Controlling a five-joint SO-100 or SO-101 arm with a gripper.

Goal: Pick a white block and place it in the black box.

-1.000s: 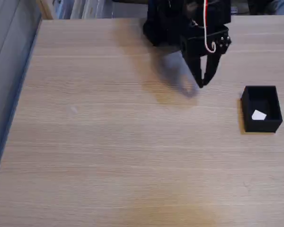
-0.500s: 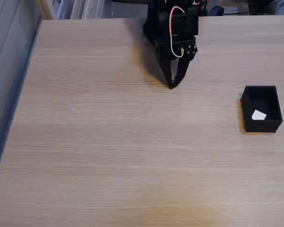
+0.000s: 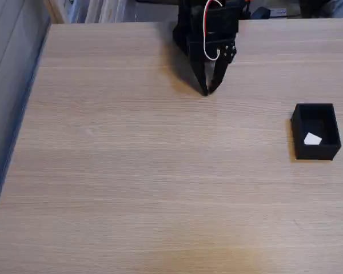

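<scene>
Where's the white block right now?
In the fixed view the white block lies inside the black box, which sits near the table's right edge, well to the right of the gripper at the far side.

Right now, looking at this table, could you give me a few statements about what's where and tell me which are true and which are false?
1. The white block lies inside the black box. True.
2. The gripper is holding the white block. False: its fingers meet at the tips with nothing between them, far from the block.
3. The black box sits near the right edge of the fixed view. True.
4. The black box is closed with a lid. False: it is open-topped, and the block shows inside.
5. The gripper hangs directly over the box. False: it is near the far side of the table, well to the box's left.
</scene>
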